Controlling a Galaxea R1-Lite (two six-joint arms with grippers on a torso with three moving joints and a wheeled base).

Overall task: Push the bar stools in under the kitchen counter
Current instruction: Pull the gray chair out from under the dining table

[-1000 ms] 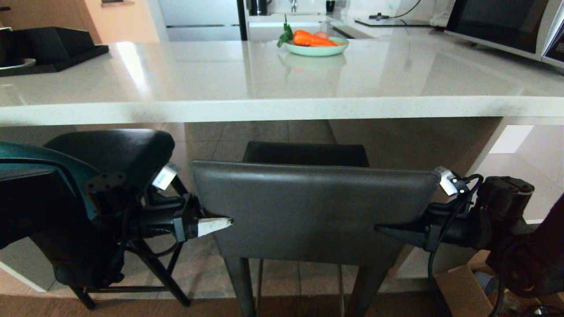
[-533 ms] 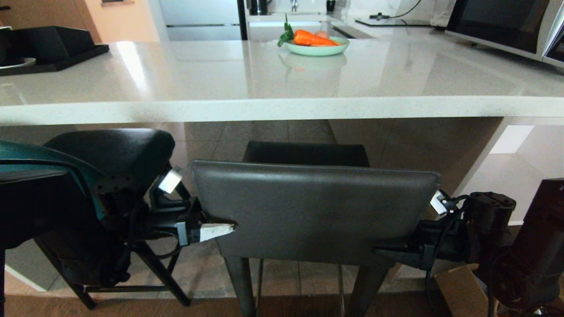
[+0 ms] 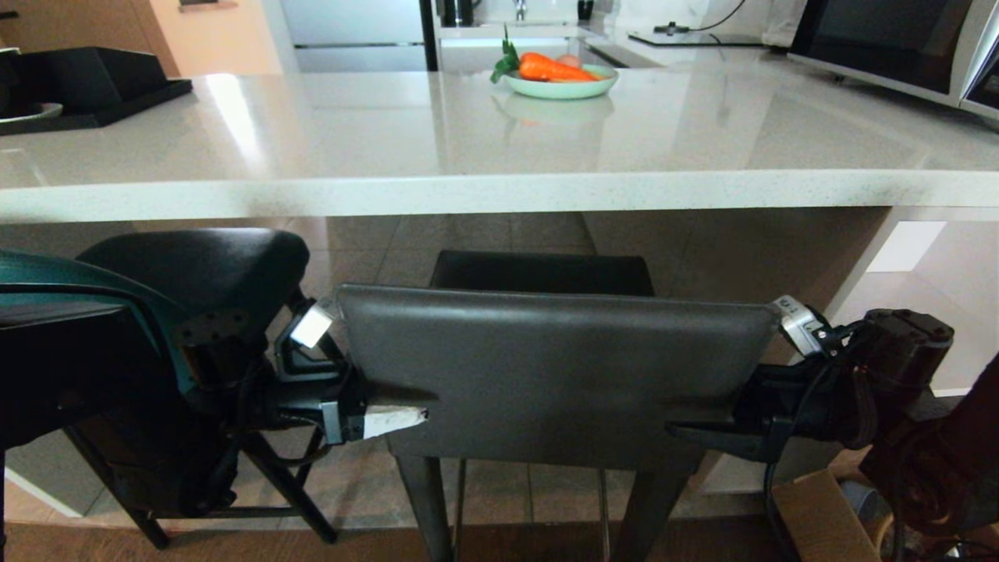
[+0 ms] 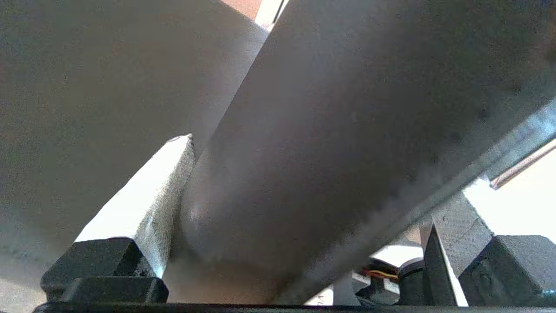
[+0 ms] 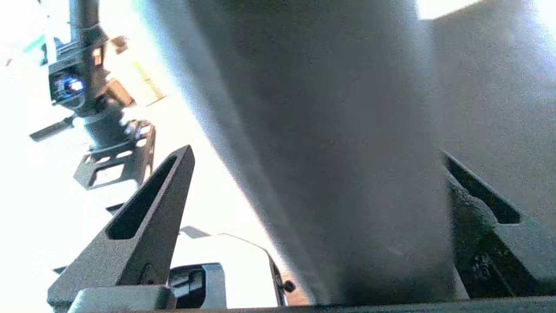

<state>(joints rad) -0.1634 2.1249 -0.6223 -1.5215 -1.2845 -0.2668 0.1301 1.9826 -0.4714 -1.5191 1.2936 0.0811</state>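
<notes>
The dark grey bar stool's rectangular back fills the middle of the head view, and its seat sits under the edge of the kitchen counter. The teal bar stool with its black seat stands at the left, also partly under the edge. My left gripper is open and straddles the grey back's left edge, its white-taped finger lying against the leather. My right gripper is open astride the back's lower right edge.
On the counter stand a pale green plate of carrots, a black tray at the far left and a microwave at the far right. A cardboard box lies on the floor at the lower right.
The left gripper has slid a little further onto the grey back and lower. The right arm dipped, then rose again. The stools stand where they did.
</notes>
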